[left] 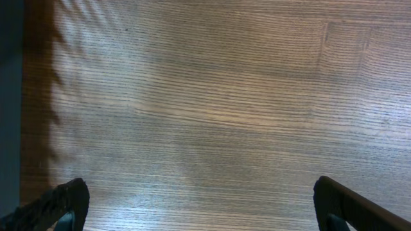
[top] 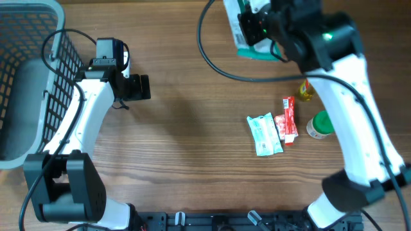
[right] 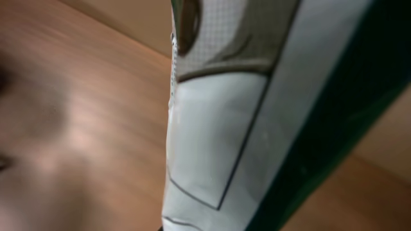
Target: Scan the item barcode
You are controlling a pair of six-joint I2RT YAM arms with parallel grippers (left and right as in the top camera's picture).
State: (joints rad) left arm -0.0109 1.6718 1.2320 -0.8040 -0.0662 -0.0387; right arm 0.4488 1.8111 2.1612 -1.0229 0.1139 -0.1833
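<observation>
**Package gripped at the far edge, print unreadable**

Nearest on the counter (top: 180,147), a white-green packet (top: 264,133) lying flat, touching a red packet (top: 288,120) on its right. Just beyond, a green-capped jar (top: 319,125) and a yellow bottle (top: 306,91), both partly hidden behind the right arm. Over on the left side, a grey mesh basket (top: 19,38), cut off by the frame.

Beside the basket, the left tool (left: 202,212) released, jaws spread wide over bare wood. Only its two fingertips (left: 64,204) showing, at the lower corners of the left wrist view.

Farther out, a black cable (top: 209,61) looping across the wood.

Farthest, at the top edge of the overhead view, the right tool (top: 253,29) clenched on a white and teal package (top: 233,29), its upper end cropped by the frame. Lifted clear of the wood. In the right wrist view, the same package covering about half the picture, out of focus, with the fingers out of sight and the print too blurred to read.
</observation>
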